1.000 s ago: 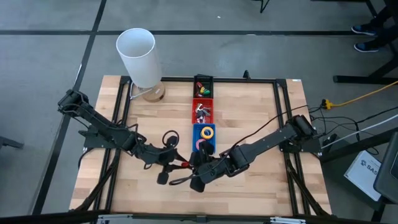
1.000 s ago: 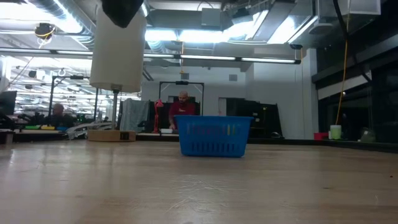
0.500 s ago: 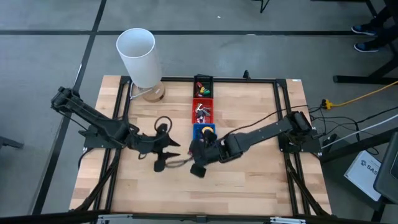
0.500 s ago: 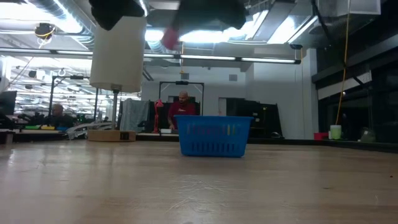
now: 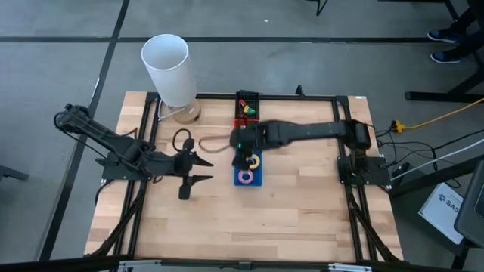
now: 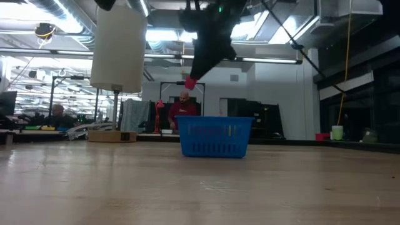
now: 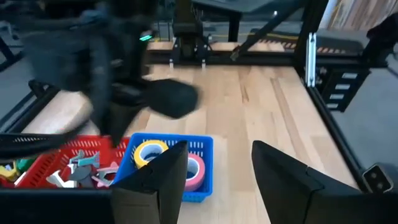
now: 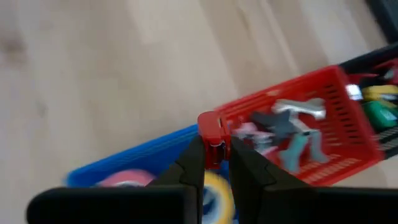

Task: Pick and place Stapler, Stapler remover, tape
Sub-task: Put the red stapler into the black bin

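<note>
Red stapler remover [image 8: 213, 138] is pinched in the right gripper [image 8: 216, 163] over the blue basket [image 5: 249, 178] holding tape [image 5: 246, 177]. Left gripper [image 5: 198, 168] waits apart, fingers spread, holding nothing.

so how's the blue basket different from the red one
The blue basket holds ring-shaped tape rolls, yellow and pink; the red basket holds silvery and grey claw-shaped pieces. In the high view the blue one sits nearer the table's front edge, and the red one lies behind it, largely covered by the right arm. Both are small slatted plastic baskets set in one row.
</note>
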Tool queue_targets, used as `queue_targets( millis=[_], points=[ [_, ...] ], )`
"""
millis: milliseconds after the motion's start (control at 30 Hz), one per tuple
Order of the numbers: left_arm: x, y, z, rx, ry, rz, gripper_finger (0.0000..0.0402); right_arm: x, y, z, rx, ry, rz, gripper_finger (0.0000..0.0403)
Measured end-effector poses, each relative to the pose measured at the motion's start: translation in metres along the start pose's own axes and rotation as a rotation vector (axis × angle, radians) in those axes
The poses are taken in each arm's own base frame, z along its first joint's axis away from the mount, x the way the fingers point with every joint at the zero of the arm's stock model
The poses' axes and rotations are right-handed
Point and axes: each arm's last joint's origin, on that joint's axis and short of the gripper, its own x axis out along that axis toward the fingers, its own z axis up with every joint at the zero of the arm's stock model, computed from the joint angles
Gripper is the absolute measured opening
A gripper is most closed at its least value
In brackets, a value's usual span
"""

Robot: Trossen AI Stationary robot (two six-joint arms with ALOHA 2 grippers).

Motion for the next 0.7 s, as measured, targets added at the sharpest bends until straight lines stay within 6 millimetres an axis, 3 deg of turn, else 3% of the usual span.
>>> queue_targets(
  millis=[367,700],
  points=[
    [-0.018,0.012,0.007,-0.028,-0.076,0.128,0.0174,0.02,-0.114,0.02,0.121,0.039,-0.048,0.0048],
    [-0.039,0.028,0.01,-0.037,-0.14,0.36,0.0174,0.023,-0.163,0.027,0.131,-0.014,-0.052,0.006]
  ],
)
